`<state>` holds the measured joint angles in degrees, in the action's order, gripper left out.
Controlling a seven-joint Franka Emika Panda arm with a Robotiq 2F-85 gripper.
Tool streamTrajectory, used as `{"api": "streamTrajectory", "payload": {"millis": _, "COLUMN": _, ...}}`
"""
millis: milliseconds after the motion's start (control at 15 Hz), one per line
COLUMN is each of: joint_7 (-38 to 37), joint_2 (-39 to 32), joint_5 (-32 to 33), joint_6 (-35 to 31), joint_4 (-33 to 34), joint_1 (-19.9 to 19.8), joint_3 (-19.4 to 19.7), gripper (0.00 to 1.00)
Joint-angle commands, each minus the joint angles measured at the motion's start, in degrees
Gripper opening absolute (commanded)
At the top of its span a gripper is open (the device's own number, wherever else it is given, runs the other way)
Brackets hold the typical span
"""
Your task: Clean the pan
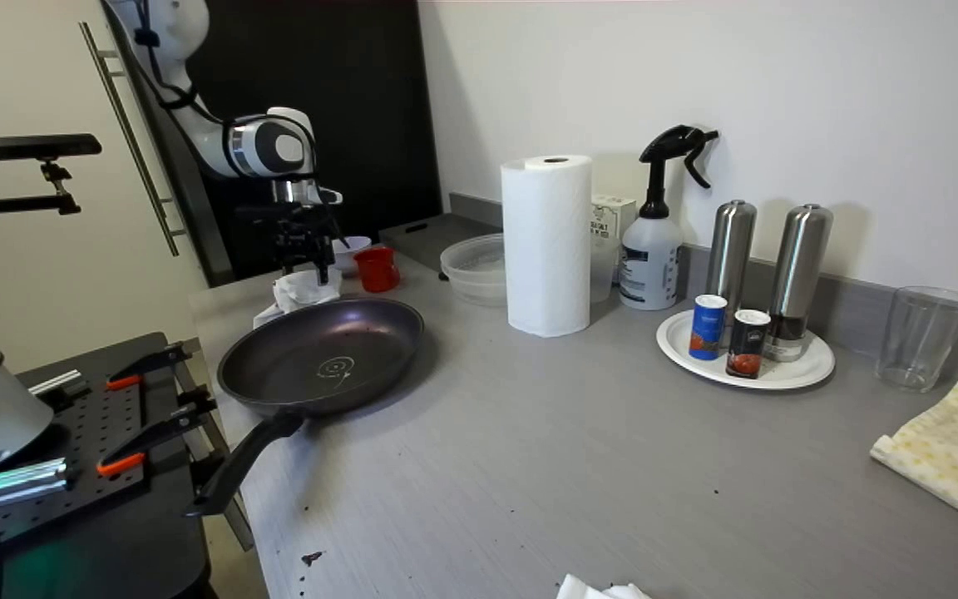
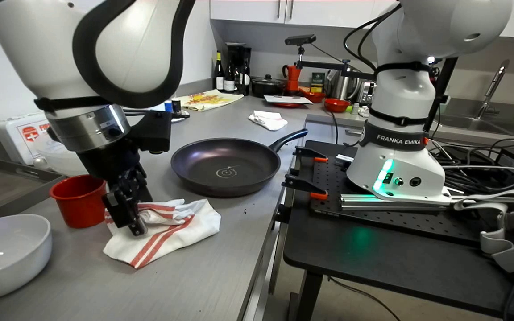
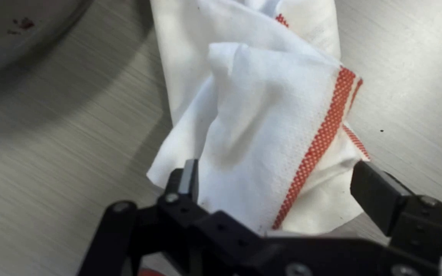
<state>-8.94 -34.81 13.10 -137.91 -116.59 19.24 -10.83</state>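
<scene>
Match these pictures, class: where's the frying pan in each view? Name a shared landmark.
In an exterior view: frying pan left of centre, handle toward lower left.
In an exterior view: frying pan near centre, handle toward upper right.
Wrist view: frying pan, cropped, top left.
Landmark: white towel beside it.

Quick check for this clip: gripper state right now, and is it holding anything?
Gripper: open, jaws wide apart, not clamped on the red-striped white towel.

White wall (image 1: 778, 83) borders grey table (image 1: 654, 466). In an exterior view: white cupboards (image 2: 248, 10) high at back, sink (image 2: 458, 125) lower down, beige floor (image 2: 337, 307).
</scene>
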Motion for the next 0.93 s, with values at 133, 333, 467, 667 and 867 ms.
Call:
{"api": "streamTrajectory", "payload": {"millis": 133, "joint_7": 0.36, "joint_2": -1.63, "joint_5": -1.24, "joint_6": -4.93, "joint_4": -1.22, "joint_1": 0.49, "joint_3": 1.13, "gripper": 1.00}}
{"api": "streamTrajectory", "payload": {"millis": 333, "joint_7": -0.41, "joint_2": -0.63, "joint_5": -1.23, "joint_6": -6.95, "joint_4": -3.96, "joint_1": 0.69, "joint_3": 1.53, "gripper": 1.00}}
{"api": "streamTrajectory", "payload": {"millis": 467, "joint_7": -1.22, "joint_2": 0.26, "joint_5": -1.03, "joint_6": -8.74, "joint_4": -6.05, "joint_1": 0.94, "joint_3": 2.01, "gripper": 1.00}}
{"api": "streamTrajectory", "payload": {"millis": 667, "joint_7": -2.04, "joint_2": 1.50, "joint_5": -1.14, "joint_6": -11.59, "joint_4": -8.78, "joint_1": 0.99, "joint_3": 2.56, "gripper": 1.00}}
{"api": "streamTrajectory", "payload": {"millis": 867, "joint_7": -2.26, "joint_2": 2.40, "joint_5": -0.96, "joint_6": -13.98, "joint_4": -10.56, "joint_1": 1.25, "joint_3": 3.09, "gripper": 0.67}}
